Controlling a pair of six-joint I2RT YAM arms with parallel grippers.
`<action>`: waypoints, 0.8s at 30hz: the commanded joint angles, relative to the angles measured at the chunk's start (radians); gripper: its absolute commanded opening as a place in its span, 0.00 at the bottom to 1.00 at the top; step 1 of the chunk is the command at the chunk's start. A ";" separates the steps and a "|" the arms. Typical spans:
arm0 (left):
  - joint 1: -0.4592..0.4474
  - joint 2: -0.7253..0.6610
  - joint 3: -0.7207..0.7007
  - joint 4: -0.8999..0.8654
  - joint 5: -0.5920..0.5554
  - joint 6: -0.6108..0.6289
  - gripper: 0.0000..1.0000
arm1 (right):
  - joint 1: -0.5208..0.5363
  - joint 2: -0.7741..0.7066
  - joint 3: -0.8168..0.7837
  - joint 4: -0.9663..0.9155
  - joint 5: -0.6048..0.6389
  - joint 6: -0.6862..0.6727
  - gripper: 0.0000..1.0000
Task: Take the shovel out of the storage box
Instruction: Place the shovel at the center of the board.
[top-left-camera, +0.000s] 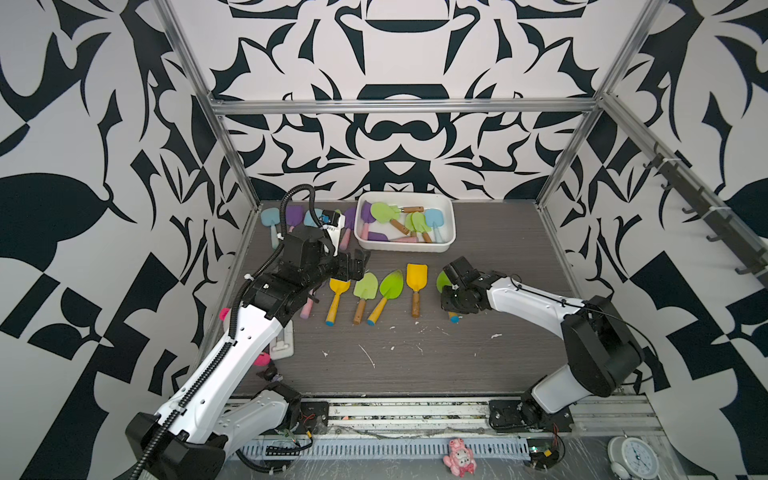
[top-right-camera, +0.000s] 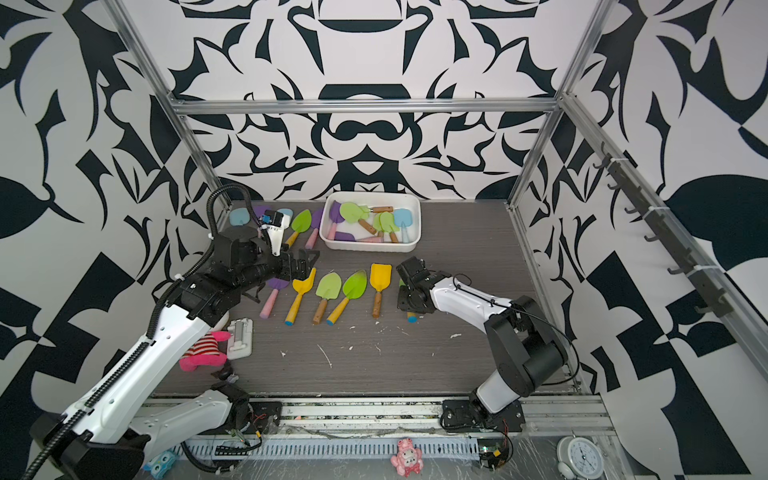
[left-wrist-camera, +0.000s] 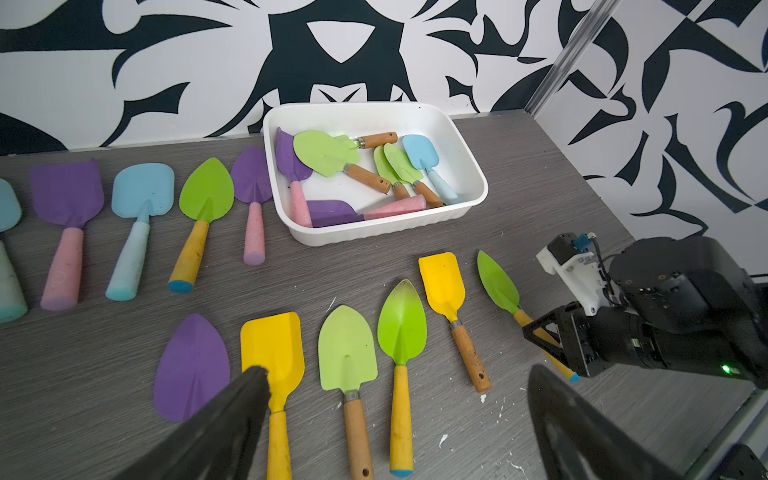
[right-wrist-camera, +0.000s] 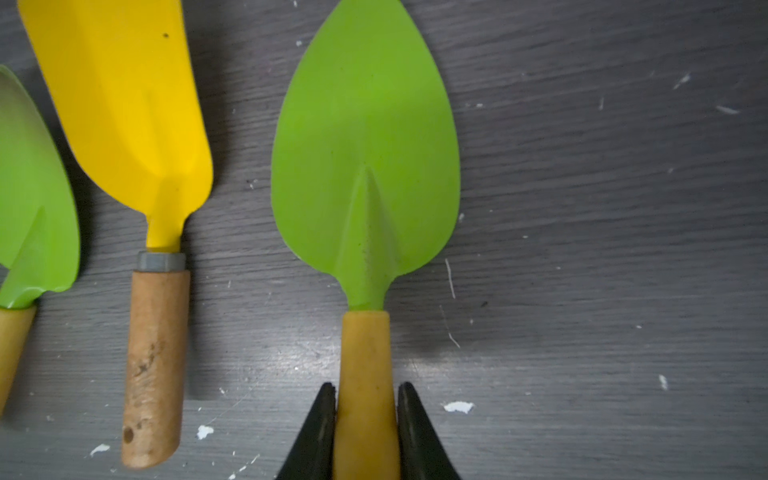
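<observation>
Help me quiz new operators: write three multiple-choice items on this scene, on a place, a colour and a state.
1. Where on the table is the storage box? A) at the back B) at the front edge C) in the middle
2. What colour is the blade of the shovel in the right gripper? A) yellow B) green C) purple
3. How is the left gripper? A) shut on a shovel B) shut, empty C) open, empty
Key: 1 A, the box sits at the far edge; 2 B, the right wrist view shows a green blade; 3 C, the left wrist view shows its jaws wide apart, gripping nothing.
</observation>
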 joint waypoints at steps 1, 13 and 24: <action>-0.003 -0.015 -0.005 -0.015 -0.006 0.012 1.00 | 0.006 0.011 0.059 0.029 0.040 -0.009 0.00; -0.003 -0.016 0.011 -0.030 -0.008 0.031 0.99 | 0.006 0.064 0.092 0.050 0.077 -0.010 0.00; -0.003 -0.016 0.011 -0.034 -0.006 0.032 0.99 | 0.006 0.089 0.085 0.085 0.085 0.000 0.00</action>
